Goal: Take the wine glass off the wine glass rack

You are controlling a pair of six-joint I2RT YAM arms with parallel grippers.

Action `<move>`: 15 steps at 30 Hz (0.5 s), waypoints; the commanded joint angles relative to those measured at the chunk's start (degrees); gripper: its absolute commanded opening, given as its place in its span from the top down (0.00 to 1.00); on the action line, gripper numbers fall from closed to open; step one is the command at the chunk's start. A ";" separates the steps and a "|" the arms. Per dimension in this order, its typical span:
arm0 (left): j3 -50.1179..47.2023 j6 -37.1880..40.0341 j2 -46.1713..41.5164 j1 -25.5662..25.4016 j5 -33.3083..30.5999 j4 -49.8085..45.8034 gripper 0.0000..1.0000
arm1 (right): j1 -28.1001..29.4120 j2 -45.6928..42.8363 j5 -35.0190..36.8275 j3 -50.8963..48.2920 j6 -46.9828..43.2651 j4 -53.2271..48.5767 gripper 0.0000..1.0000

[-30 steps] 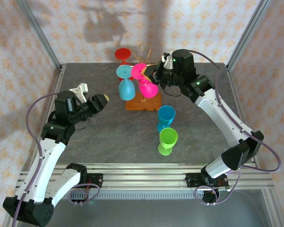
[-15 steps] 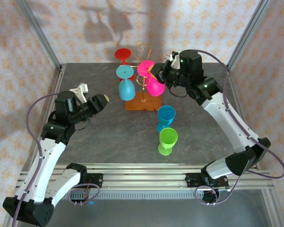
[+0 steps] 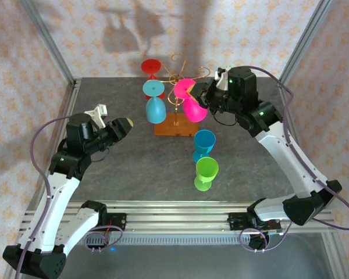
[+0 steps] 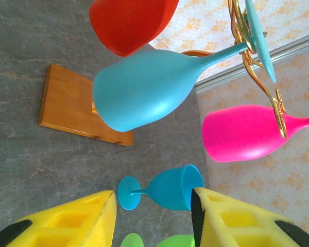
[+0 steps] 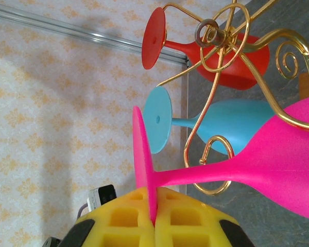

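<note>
The pink wine glass has slid to the right since a second ago. Its round foot and bowl now sit further from the central stem of the rack, and your right claw has pulled out to the right with it. Nothing else has moved. Your left claw holds the same spot over the table, left of the rack's wooden base.

On the right wrist view, your right claw is clamped on the pink wine glass. The two yellow pads press together on the rim of the thin pink foot, which stands on edge between them. The stem runs out to the right, away from the claw. There it crosses a curled gold arm of the rack, with the bowl beyond that. You can't tell from here whether the stem is clear of the curl.

On the left wrist view, your left claw has its yellow jaws apart with nothing between them. It looks towards the rack, where the pink wine glass lies across the gold wire.

A light blue glass hangs from the left side of the rack, and a red glass hangs behind it. A blue glass and a green glass stand upright on the table, just in front of the base.
</note>
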 commanded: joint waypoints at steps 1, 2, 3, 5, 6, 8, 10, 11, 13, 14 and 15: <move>0.70 1.05 -1.12 0.49 -1.79 -1.81 0.57 | -0.09 -2.71 -1.06 -1.18 -1.35 -0.19 1.00; 0.66 1.17 -1.21 0.50 -1.97 -2.10 0.57 | -0.09 -3.04 -1.78 -1.55 -1.64 -0.28 1.00; 0.70 1.20 -1.36 0.50 -2.15 -2.40 0.57 | -0.10 -3.62 -2.51 -1.98 -1.88 -0.29 1.00; 0.73 1.05 -1.64 0.50 -2.40 -2.98 0.57 | -0.13 -4.91 -3.32 -3.12 -2.48 -0.40 1.00; 0.86 1.15 -1.93 0.51 -2.52 -3.32 0.57 | -0.13 -5.73 -3.54 -3.89 -2.84 -0.44 1.00; 1.05 1.22 -2.46 0.50 -3.27 -4.00 0.57 | -0.09 -7.45 -3.81 -5.12 -3.74 -0.68 1.00; 1.09 1.31 -3.20 0.54 -3.82 -4.84 0.57 | 0.11 -8.55 -3.85 -6.08 -4.81 -1.53 1.00; 1.16 1.45 -3.46 0.51 -4.02 -5.37 0.57 | 0.32 -9.80 -3.87 -6.27 -5.58 -2.10 1.00; 1.47 2.08 -4.12 0.47 -4.69 -7.00 0.57 | 1.25 -11.32 -3.86 -6.49 -7.49 -3.81 1.00; 1.65 2.44 -4.38 0.56 -5.13 -7.85 0.57 | 1.86 -11.82 -3.70 -6.49 -8.37 -4.69 1.00; 1.85 2.70 -4.78 0.47 -5.76 -8.92 0.57 | 2.72 -12.29 -3.49 -6.50 -9.39 -5.71 1.00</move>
